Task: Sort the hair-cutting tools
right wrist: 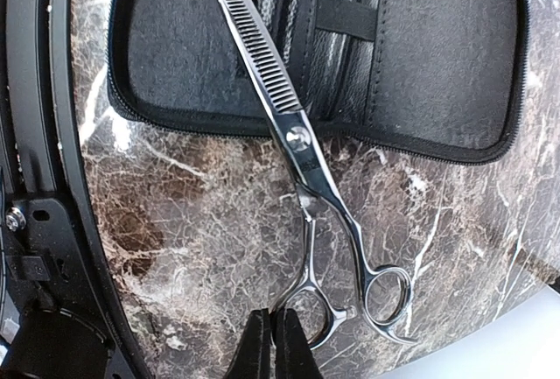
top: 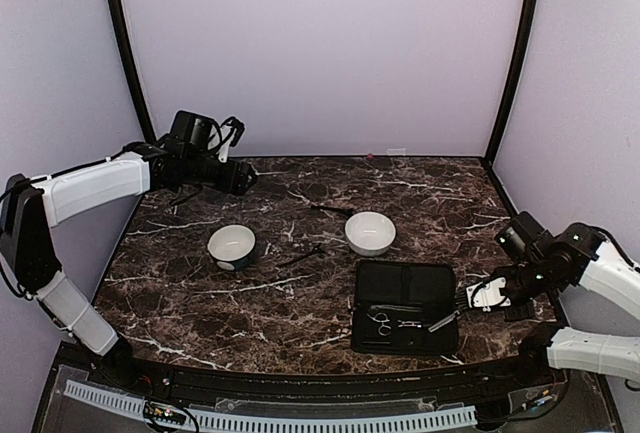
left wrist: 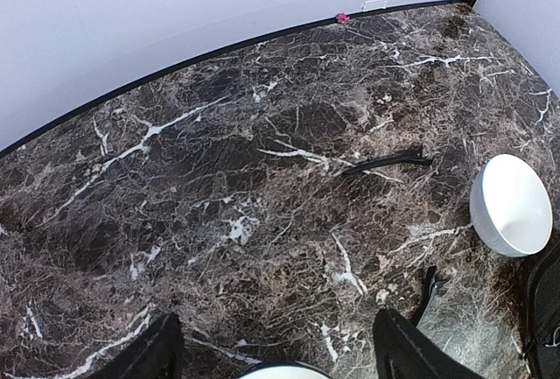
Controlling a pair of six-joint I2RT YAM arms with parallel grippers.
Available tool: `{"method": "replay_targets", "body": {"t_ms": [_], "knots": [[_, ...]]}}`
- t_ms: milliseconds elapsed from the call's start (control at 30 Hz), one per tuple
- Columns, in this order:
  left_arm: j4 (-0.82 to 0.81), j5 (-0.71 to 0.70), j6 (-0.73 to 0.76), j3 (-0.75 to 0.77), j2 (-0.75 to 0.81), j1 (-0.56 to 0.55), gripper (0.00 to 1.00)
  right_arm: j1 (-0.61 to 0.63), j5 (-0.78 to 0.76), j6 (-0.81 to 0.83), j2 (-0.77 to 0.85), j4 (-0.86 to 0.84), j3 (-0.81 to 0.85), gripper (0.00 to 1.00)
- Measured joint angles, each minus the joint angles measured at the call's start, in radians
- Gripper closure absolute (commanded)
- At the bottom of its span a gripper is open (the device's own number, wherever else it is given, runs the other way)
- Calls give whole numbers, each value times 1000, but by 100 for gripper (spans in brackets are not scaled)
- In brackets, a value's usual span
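My right gripper point(right wrist: 273, 331) is shut on a ring handle of silvery thinning scissors point(right wrist: 289, 125). Their toothed blade lies across the edge of the open black case point(right wrist: 420, 64), and the handles hang over the marble. From above, these scissors point(top: 443, 322) sit at the case's right side, by the right gripper point(top: 464, 299). A second pair of scissors point(top: 381, 322) lies inside the case point(top: 405, 288). Two thin dark tools point(top: 302, 254) point(top: 330, 210) lie on the table between the bowls. My left gripper point(top: 240, 178) hovers open and empty at the back left, its fingers point(left wrist: 402, 353) spread wide.
Two white bowls stand mid-table, one on the left point(top: 232, 245) and one on the right point(top: 370, 232). In the left wrist view a dark tool point(left wrist: 389, 164) lies left of the right bowl point(left wrist: 512, 204). The walls close in on three sides.
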State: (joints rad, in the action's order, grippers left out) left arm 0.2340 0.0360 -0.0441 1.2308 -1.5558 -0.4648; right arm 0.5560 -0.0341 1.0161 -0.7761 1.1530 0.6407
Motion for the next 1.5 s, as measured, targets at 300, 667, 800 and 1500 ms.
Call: {"method": "replay_targets", "body": {"t_ms": [300, 667, 800, 1500], "knots": [[1, 1, 0, 11, -4, 0, 24, 0, -12, 11, -45, -1, 0, 100], [1, 5, 0, 11, -4, 0, 24, 50, -7, 10, -125, -43, 0, 100], [1, 11, 0, 11, -4, 0, 24, 81, 3, -18, -158, -76, 4, 100], [2, 35, -1, 12, -4, 0, 19, 170, 109, -30, -285, -2, 102, 61]]}}
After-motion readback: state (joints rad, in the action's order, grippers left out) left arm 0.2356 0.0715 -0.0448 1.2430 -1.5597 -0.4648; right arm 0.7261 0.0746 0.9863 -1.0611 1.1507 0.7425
